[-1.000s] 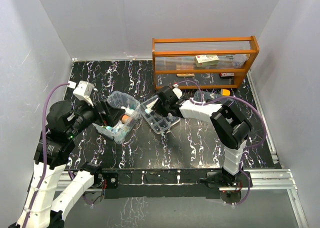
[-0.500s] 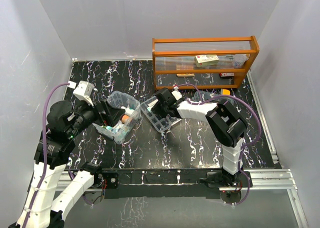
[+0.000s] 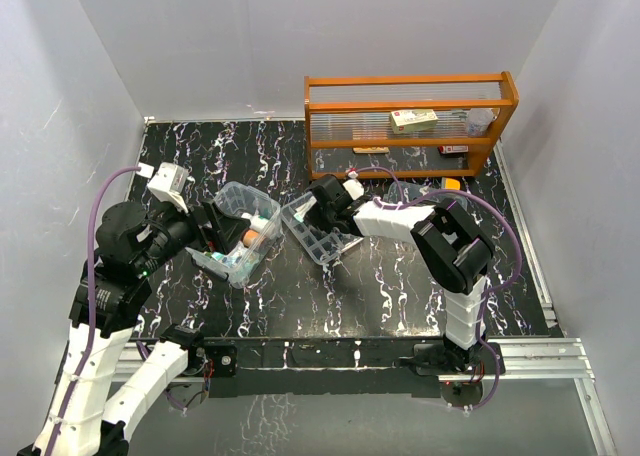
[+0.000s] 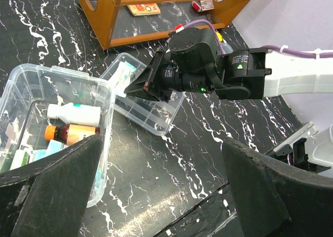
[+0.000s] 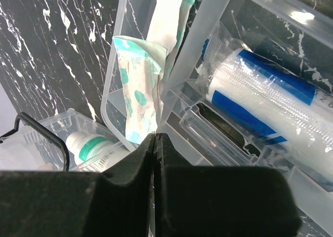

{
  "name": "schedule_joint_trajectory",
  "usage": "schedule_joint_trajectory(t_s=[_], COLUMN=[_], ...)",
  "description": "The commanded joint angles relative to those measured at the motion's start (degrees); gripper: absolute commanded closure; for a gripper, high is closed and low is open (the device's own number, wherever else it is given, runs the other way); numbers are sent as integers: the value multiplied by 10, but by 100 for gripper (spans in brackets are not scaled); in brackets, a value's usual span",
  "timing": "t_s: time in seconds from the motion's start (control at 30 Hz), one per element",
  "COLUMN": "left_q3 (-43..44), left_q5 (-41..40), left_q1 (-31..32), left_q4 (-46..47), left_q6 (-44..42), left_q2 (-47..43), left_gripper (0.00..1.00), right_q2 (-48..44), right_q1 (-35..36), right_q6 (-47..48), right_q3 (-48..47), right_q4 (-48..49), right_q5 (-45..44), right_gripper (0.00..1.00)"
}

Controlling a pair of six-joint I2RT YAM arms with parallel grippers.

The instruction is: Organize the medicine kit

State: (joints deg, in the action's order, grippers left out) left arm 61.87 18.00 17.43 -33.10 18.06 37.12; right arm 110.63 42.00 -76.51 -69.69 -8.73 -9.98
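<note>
Black marbled desk (image 3: pixel 400 276) carries the clear box (image 3: pixel 232 190) at left-centre, the insert tray (image 3: pixel 322 244) just beside it, where the right wrist view shows the right gripper (image 5: pixel 155 138), jaws pinching a tray wall beside a green-printed packet (image 5: pixel 136 86), while the left gripper (image 4: pixel 161 143), jaws spread, angles low toward the box.
</note>
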Motion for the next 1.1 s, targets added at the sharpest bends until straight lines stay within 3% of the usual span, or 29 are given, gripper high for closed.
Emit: schedule_joint_trajectory(t_s=[0.0, 0.5, 1.0, 1.07], left_q3=[-1, -1, -5, -5], left_q5=[-5, -3, -2, -2], left_q1=[1, 1, 1, 1], left_q4=[1, 1, 5, 5], left_q6=[1, 0, 0, 0], left_q2=[-6, 0, 2, 3], left_gripper=[1, 1, 1, 1], right_q2=[-39, 8, 24, 27], right_q1=[1, -3, -13, -14], right_q6=[-1, -15, -16, -12], right_q3=[-10, -55, -70, -74], right_q4=[42, 31, -6, -5], right_q5=[-32, -81, -63, -49], right_gripper=[100, 100, 100, 86])
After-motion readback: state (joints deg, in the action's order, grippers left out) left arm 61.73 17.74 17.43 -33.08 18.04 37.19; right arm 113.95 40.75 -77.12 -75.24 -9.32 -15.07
